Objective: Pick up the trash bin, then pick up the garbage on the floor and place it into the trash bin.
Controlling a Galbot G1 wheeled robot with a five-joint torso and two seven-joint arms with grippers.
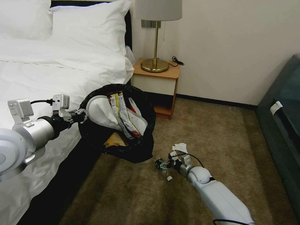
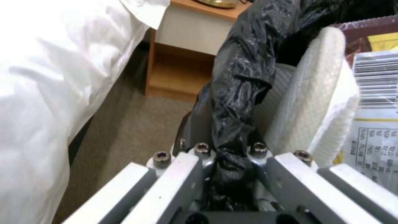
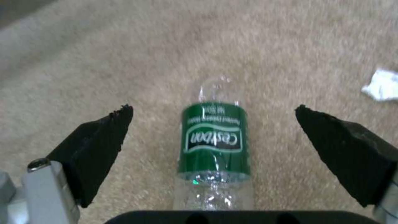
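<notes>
Left gripper (image 1: 82, 115) clamps the bin (image 1: 93, 134) rim; right gripper (image 3: 213, 124) gapes around the bottle (image 3: 214, 146), so I'd pinch its label squarely.

Brass lamp (image 1: 155, 40) stands on nightstand (image 1: 156, 78) beside bed (image 1: 47, 62).

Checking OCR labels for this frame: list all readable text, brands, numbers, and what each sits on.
"Cestbon": white lettering on the green label of the clear plastic bottle lying on the carpet between the open jaws of the right gripper, seen upside down.
Small line above that brand: too blurred to read.
Barcode and nutrition table on the silver snack wrapper in the trash bin: digits too small to read.
</notes>
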